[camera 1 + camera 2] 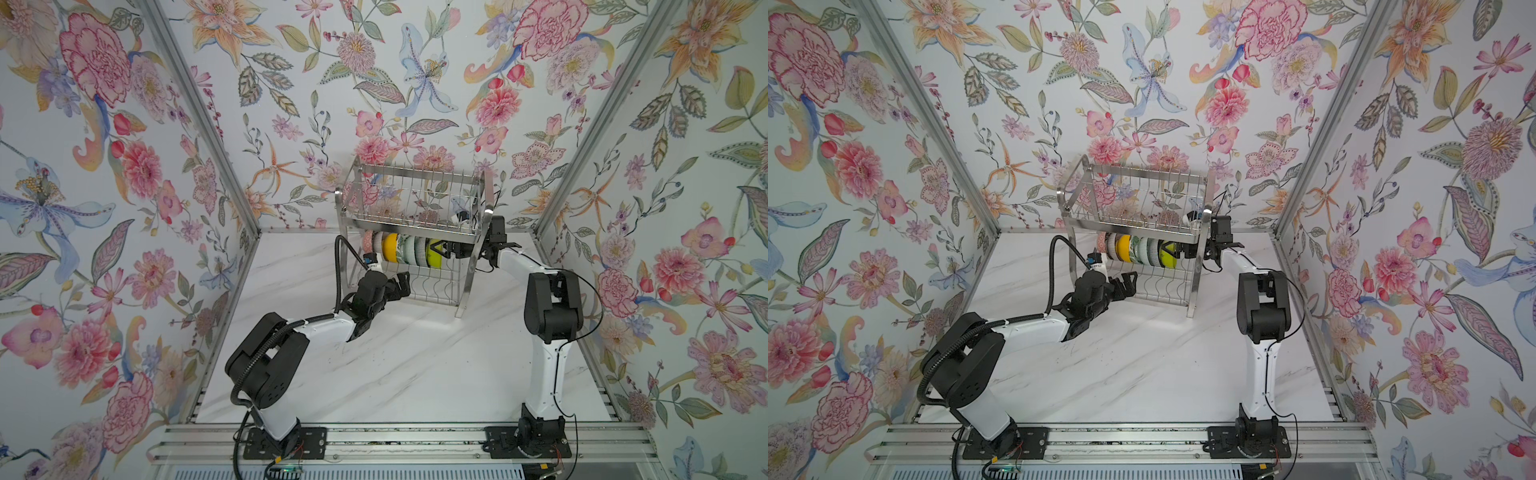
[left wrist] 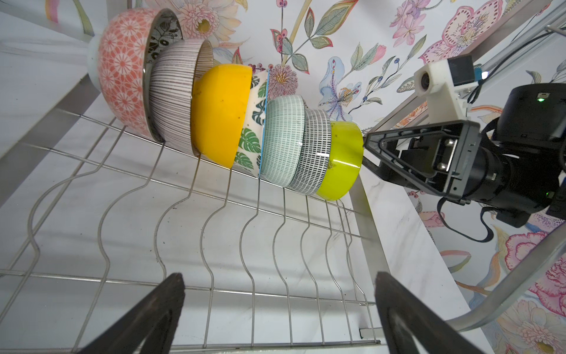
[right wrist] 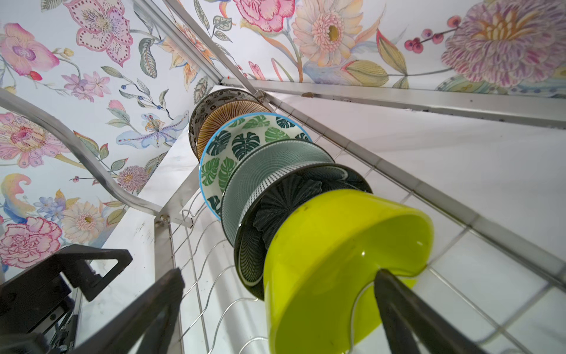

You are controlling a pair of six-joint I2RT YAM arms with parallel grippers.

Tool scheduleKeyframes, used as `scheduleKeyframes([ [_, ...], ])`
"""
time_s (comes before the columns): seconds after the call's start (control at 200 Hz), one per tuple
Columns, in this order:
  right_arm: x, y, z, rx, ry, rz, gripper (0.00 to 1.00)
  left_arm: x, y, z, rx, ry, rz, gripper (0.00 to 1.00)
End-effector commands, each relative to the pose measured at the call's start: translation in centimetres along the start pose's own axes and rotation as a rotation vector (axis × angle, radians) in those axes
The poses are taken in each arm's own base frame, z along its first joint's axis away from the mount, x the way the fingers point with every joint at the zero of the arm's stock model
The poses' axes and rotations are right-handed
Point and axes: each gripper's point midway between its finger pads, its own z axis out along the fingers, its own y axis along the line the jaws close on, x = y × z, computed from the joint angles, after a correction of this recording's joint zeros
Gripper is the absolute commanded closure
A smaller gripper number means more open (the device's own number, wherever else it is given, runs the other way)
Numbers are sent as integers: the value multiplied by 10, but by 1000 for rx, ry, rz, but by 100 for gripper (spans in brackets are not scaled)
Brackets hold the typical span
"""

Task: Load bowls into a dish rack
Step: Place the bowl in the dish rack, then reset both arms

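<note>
Steel wire carries everything now: the dish rack point(image 2: 369, 223) holds all seven bowls point(image 2: 220, 113) on edge along its lower tier, leaning into each other from the pink bowl point(image 2: 122, 70) to the lime green bowl point(image 3: 337, 260). Both claws are spread wide and empty. The right gripper point(image 2: 366, 151) sits right at the lime rim, one finger point(image 3: 401, 306) crossing it, though I cannot confirm contact, and the left gripper point(image 1: 402, 281) hovers at the rack's front wires. My worry is the pull-back: a finger hooking that rim would tip the lime bowl out, and the leaning row could slide after it
</note>
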Motion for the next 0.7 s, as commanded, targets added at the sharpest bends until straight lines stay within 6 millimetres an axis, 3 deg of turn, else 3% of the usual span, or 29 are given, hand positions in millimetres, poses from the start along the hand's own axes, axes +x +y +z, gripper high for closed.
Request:
scheduleKeyframes([
  [0.0,-8,7,-9,8,-29,-31,1,-1,4,4,-10,3,-11,1],
  [0.425,1,-3,-35,46,-94,-10,1,0,3,5,-10,6,-10,1],
  [0.691,-1,-12,-78,94,-231,53,1,-8,5,0,-31,-12,8,1],
])
